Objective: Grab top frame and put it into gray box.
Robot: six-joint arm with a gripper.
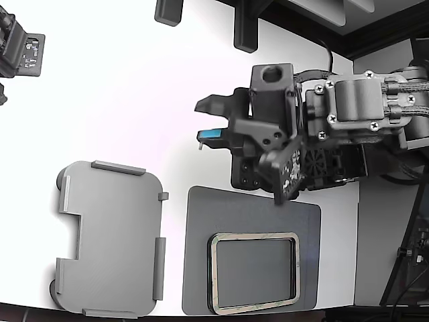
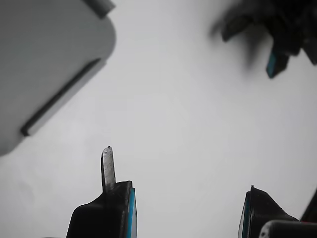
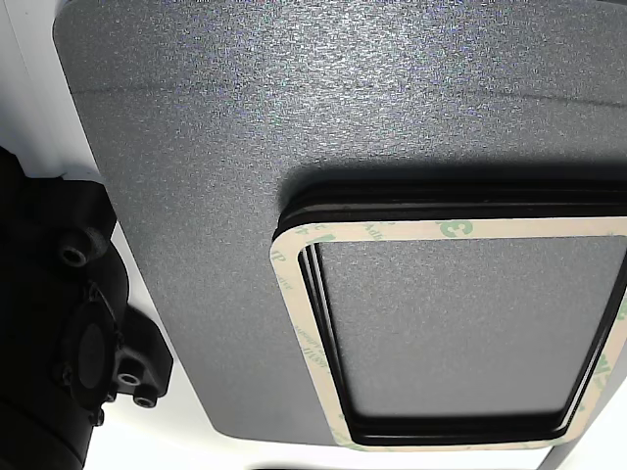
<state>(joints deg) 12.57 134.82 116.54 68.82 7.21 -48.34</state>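
Note:
The top frame (image 1: pixel 255 236) is a tan-beige ring on top of a stack of like frames, near the table's front edge at the exterior view's right. It also shows close up in the other view (image 3: pixel 441 229), with dark frames under it. The gray box (image 1: pixel 114 235) lies empty to the stack's left in the exterior view; one of its corners shows in the wrist view (image 2: pixel 44 54). My gripper (image 1: pixel 209 119) is open and empty over bare white table behind the stack and the box. In the wrist view my gripper (image 2: pixel 185 208) has blue-padded fingers (image 2: pixel 116 210) set wide apart.
The frame stack sits on a flat darker-gray mat (image 1: pixel 255 208), which also shows in the other view (image 3: pixel 294 98). A black mount (image 3: pixel 88 343) sits beside the mat. A second dark device (image 1: pixel 17 50) is at the far left. The table (image 1: pixel 134 100) is white.

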